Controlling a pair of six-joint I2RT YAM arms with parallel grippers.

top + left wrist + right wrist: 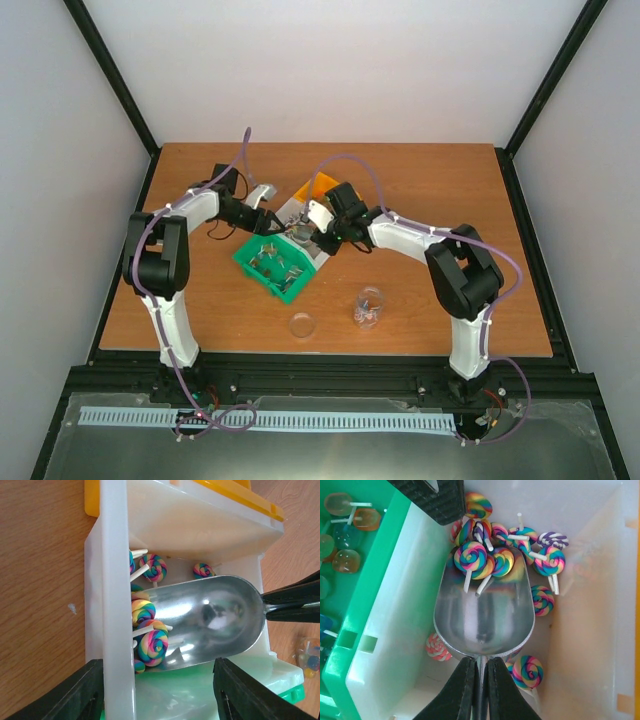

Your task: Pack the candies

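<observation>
Packing looks barely begun: right end effector (480,672) clamped on the scoop (485,625), few candies (481,560) on its lip, the rest in the clear jar, the green bin and the mid-counter white bin (590,605); left end effector (157,690) apart at the bin's end.

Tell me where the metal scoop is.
Right wrist view: the scoop sits inside the white bin, beside the green bin, handle gripped by the right claw, lollipops in its bowl.

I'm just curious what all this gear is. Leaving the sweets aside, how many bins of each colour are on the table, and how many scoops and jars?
green bin: 1
white bin: 1
orange bin: 1
metal scoop: 1
clear jar: 1
Total: 5
</observation>
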